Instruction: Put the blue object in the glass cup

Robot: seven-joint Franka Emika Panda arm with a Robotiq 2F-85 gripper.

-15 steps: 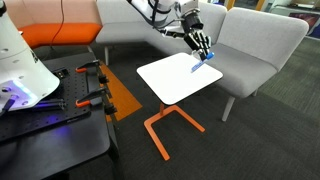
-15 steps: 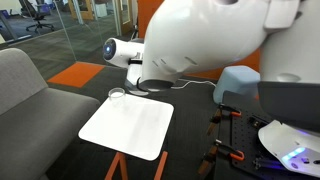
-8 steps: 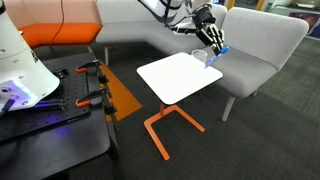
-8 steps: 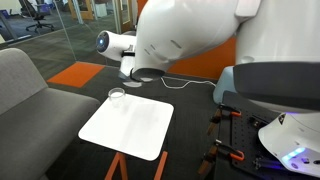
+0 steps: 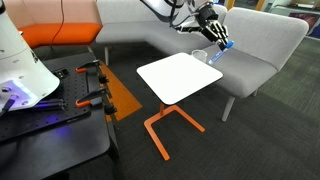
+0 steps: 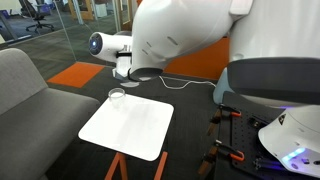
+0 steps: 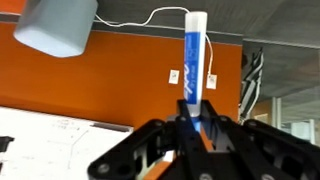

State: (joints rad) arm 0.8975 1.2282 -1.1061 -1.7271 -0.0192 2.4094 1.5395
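My gripper is shut on the blue object, a slim blue tube with a white end, and holds it in the air above the far corner of the white table. In the wrist view the tube stands up from between the fingers. The glass cup stands on a corner of the table; in an exterior view it shows faintly just below the gripper. In an exterior view the arm's body hides the gripper.
A grey sofa runs behind the table, with an orange seat further along. A black cart with orange clamps stands beside the table. The table has orange legs.
The gripper has risen only slightly with the blue object and moved toward the table's far corner by the cup. The cup has not moved.
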